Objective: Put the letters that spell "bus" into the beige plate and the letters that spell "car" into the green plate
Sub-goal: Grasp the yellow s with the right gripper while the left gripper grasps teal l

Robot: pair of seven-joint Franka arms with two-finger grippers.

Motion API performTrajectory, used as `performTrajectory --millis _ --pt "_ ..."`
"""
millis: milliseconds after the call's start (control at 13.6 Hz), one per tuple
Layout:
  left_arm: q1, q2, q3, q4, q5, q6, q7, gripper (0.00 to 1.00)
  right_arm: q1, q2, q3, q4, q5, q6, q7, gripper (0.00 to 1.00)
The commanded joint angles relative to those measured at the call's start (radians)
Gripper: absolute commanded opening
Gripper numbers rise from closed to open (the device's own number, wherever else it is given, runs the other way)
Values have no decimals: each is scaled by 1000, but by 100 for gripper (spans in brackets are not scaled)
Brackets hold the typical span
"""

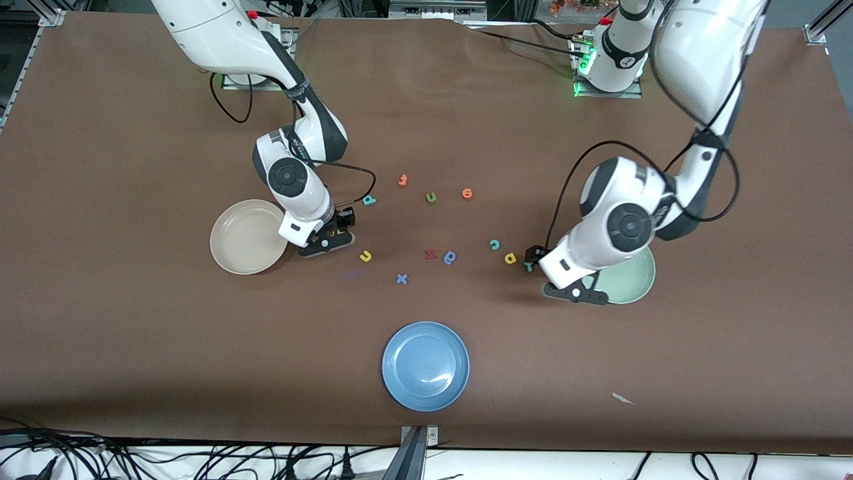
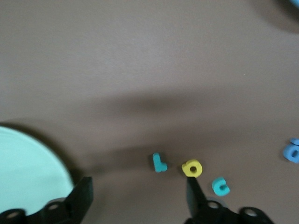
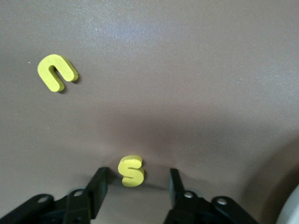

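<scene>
Grippers over "s" and "r", nothing gripped

Right gripper (image 3: 135, 184) is down at the table just beside the beige plate (image 1: 234, 257), on the side toward the middle of the table. Fingers (image 3: 99, 184) stand apart with the yellow "s" (image 3: 131, 171) lying between them; gaps show on both sides, no contact. Yellow "u" (image 1: 365, 256) lies near it, a bit closer to the front camera. Teal "b" (image 1: 368, 200) lies farther from the camera, near the right arm's cable.

Left gripper (image 2: 139, 193) is well above the table beside the green plate (image 1: 636, 283), which is partly covered by the left arm. Fingers (image 2: 83, 196) spread wide, holding nothing. Light teal "r" (image 2: 159, 162) lies on the table in line with the gap, short of the tips. Yellow "a" (image 2: 192, 168) is just beside one fingertip, teal "c" (image 2: 220, 186) next to that.

Both plates hold no letters. Blue plate (image 1: 426, 366) sits nearest the front camera, mid-table. Green "u" (image 1: 431, 197), two orange letters (image 1: 402, 180), a blue "x" (image 1: 401, 279) and a darker blue rounded letter (image 1: 450, 257) are scattered mid-table.
</scene>
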Motion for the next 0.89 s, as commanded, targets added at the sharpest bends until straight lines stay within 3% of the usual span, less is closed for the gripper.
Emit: performTrajectory --millis 0,74,369,590,811 --pt "-14 53 3 21 50 30 -39 63 2 -9 7 -10 -4 11 -2 47" --pt "-17 64 3 20 49 47 -41 56 2 -9 7 -10 -4 13 0 41" --pt "-30 90 3 -15 49 126 -62 56 2 -6 18 -7 -1 19 4 20" --pt "-31 97 3 -40 49 154 -93 56 10 -1 18 -1 2 28 6 15" --pt "-40 105 3 -43 49 154 -102 54 10 3 18 1 2 37 4 0"
